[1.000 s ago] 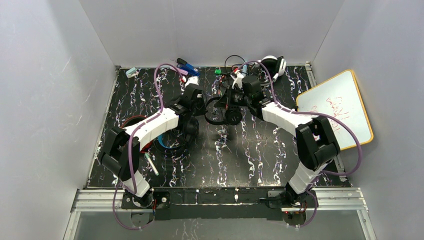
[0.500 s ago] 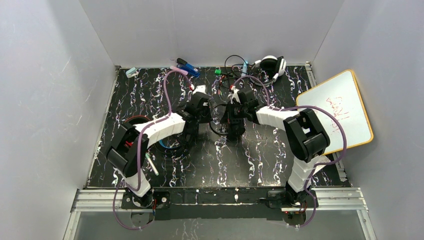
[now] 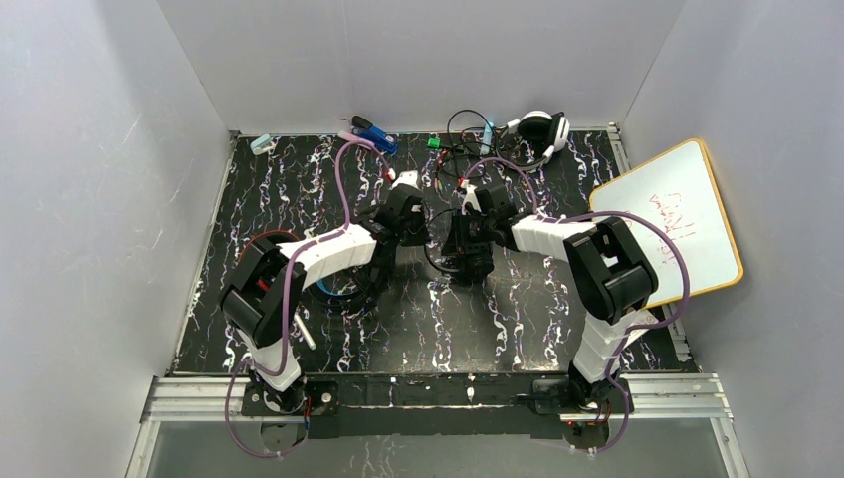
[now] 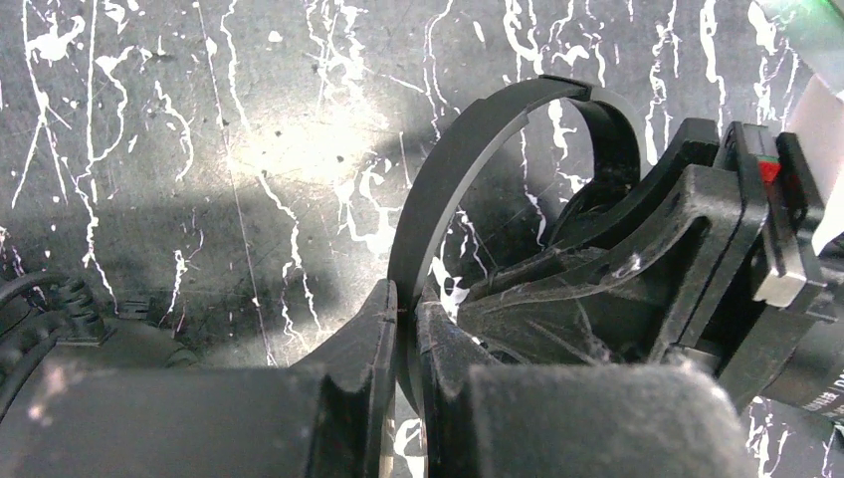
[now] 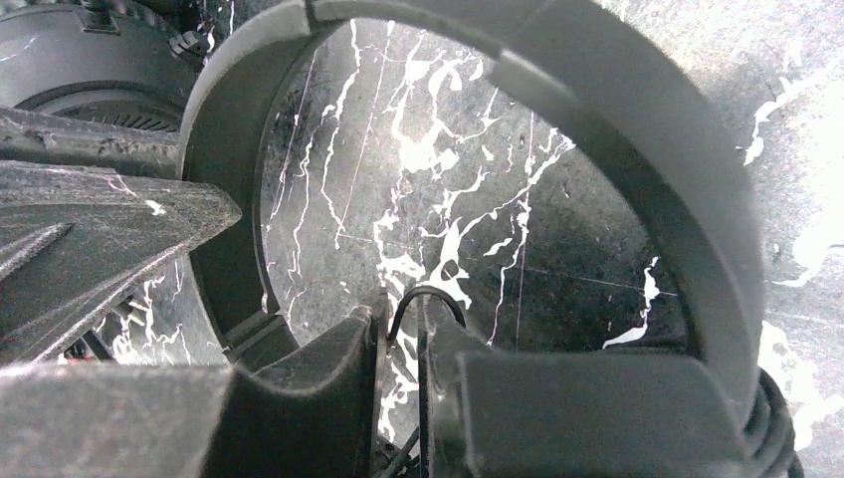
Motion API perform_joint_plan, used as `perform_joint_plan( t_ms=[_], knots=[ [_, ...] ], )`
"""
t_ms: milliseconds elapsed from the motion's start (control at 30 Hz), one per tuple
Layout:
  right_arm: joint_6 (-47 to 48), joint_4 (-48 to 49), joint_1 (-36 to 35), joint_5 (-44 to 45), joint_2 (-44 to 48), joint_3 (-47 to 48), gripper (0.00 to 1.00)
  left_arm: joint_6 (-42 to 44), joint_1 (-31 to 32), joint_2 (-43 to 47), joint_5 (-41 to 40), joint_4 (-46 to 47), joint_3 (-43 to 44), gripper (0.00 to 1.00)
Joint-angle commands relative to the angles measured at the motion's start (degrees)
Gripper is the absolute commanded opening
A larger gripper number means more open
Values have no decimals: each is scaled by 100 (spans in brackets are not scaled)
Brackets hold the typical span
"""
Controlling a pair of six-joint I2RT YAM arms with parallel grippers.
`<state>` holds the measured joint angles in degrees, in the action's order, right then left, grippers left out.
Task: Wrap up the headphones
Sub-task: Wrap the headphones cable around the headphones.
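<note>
Right wrist view: my right fingers (image 5: 401, 334) are easing apart around the cable (image 5: 426, 295), and I cannot tell whether they are gripping it, probably regripping for another wrap; my left fingers (image 4: 403, 317) are clamping the headphones (image 4: 448, 169) by the band, right between us

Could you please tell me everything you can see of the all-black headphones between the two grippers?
The all-black headphones look matte plastic, with a thin, flat, curved headband. They are at the middle of the black marbled table, between the arms. The left gripper is shut across the headband's flat faces. Their thin black cable passes between the jaws of the right gripper; whether it is pinched is unclear.
</note>
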<state>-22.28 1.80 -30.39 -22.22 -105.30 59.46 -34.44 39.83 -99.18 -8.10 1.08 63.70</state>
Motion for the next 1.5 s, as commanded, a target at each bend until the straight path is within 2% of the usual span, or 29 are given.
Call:
perform_joint_plan(
  t_ms=[0, 67, 433, 733, 1067, 1267, 1467],
  knots=[
    [152, -394, 7, 154, 278, 255, 26, -119, 43, 105, 232, 251, 425, 0],
    [124, -436, 7, 285, 351, 342, 28, -124, 39, 147, 228, 216, 428, 0],
    [26, -598, 8, 554, 533, 715, 57, -98, 44, 229, 265, 69, 478, 0],
    [67, -716, 19, 537, 729, 914, 55, -98, 44, 233, 166, -368, 740, 0],
    [159, -1044, 80, 477, 1480, 1378, 54, -200, -42, 122, -249, -1398, 1410, 0],
    [103, -825, 196, 426, 2093, 1452, 58, -187, -155, 136, -296, -1665, 1635, 0],
    [75, -304, 228, 1151, 2749, 1081, 59, -185, -479, 223, -193, -2001, 1980, 0]
  ],
)
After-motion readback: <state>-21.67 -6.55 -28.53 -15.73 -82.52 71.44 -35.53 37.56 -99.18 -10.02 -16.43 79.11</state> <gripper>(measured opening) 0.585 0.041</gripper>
